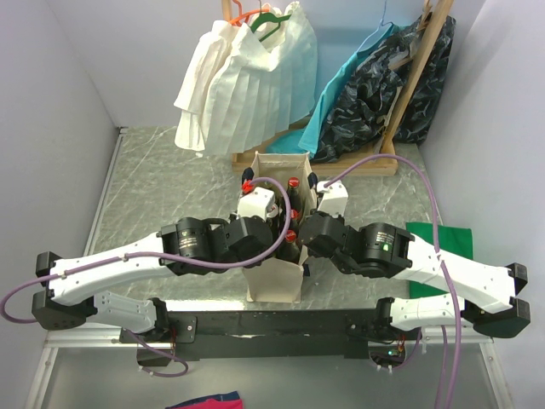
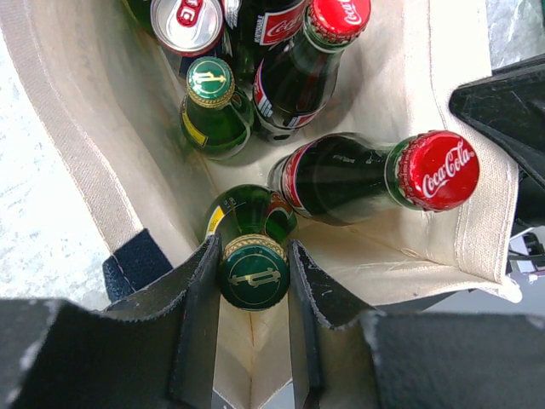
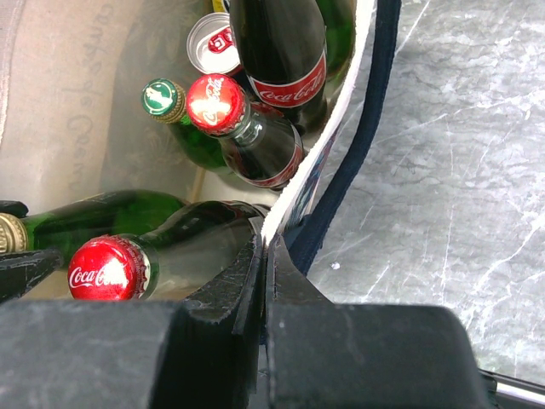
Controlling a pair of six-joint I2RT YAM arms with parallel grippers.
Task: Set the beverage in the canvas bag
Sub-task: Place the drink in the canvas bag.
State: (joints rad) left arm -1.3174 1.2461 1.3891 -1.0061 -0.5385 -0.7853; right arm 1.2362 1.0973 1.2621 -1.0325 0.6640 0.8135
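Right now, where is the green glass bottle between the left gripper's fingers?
In the left wrist view, the green glass bottle sits inside the cream canvas bag, its cap in the left gripper, beside the leaning red-capped cola bottle.

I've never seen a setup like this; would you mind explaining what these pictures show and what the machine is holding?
The machine is a left arm and a right arm, bolted side by side at a table's edge. The wide picture looks down from above and behind; the other two come from a camera on each wrist. On the table stands a cream canvas bag containing Coca-Cola bottles and a can. The left gripper is closed on the top of a green bottle inside the bag; the right gripper pinches the bag's rim. A white garment hangs behind.
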